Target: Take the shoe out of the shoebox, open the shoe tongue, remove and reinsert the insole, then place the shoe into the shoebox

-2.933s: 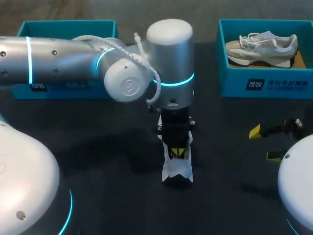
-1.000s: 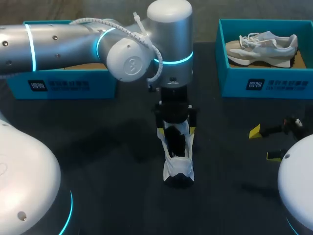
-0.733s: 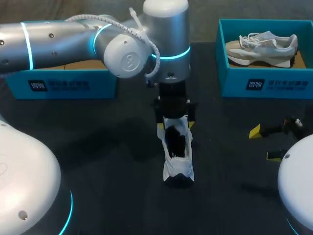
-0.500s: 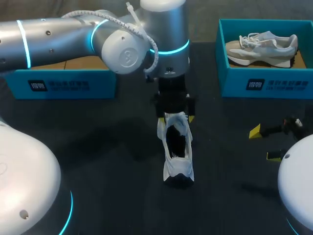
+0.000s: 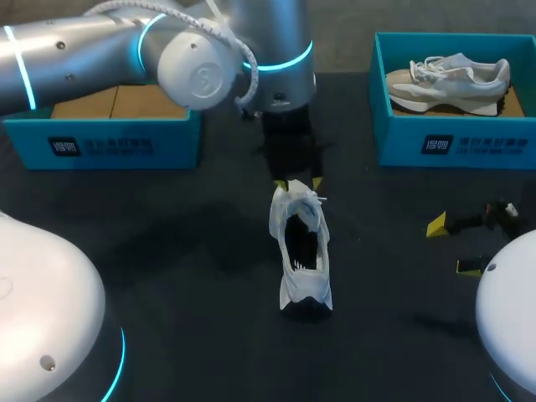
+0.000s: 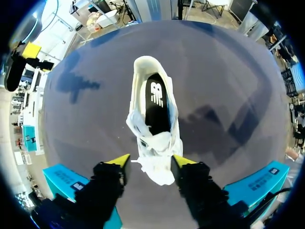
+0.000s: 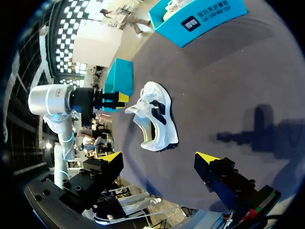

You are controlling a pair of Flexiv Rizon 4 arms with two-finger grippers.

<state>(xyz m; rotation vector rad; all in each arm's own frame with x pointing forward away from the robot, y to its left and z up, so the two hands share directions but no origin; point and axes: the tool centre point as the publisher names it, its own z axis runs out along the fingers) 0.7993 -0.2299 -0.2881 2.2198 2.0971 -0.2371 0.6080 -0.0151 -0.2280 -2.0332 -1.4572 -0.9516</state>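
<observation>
In the head view, at the upper left of the frame, stands the left shoebox [image 5: 100, 144], teal, with its brown bottom showing; the left arm [image 5: 126, 50] comes in above it from the left edge and reaches to the upper middle. There the left gripper [image 5: 298, 182] hangs with its fingers released and pointing down, just over the front end of the shoe [image 5: 301, 251]. The shoe is white and rests on its sole in the middle of the dark table [image 5: 167, 276], well apart from both boxes; its toe points to the upper part of the frame and its heel to the lower part. In the left wrist view we see the left gripper [image 6: 152, 161] spread, with the tongue [image 6: 155, 143] and the laces lying between and under its yellow tips; we cannot tell if a tip touches them, and nothing is grasped. Ahead of the fingers the shoe [image 6: 155, 109] is wide open, and the black insole [image 6: 156, 102] lies inside it. To the right in the head view, at the upper right, is the right shoebox [image 5: 456, 144] with a second shoe [image 5: 452, 79] lying in it on its side; below it, near the right edge, the right gripper [image 5: 452, 245] stays high over the table, also released and holding nothing. In the right wrist view the right gripper [image 7: 159, 157] has its fingers far apart; the shoe [image 7: 155, 124] is ahead of them, and beyond it is the left gripper [image 7: 121, 98].
</observation>
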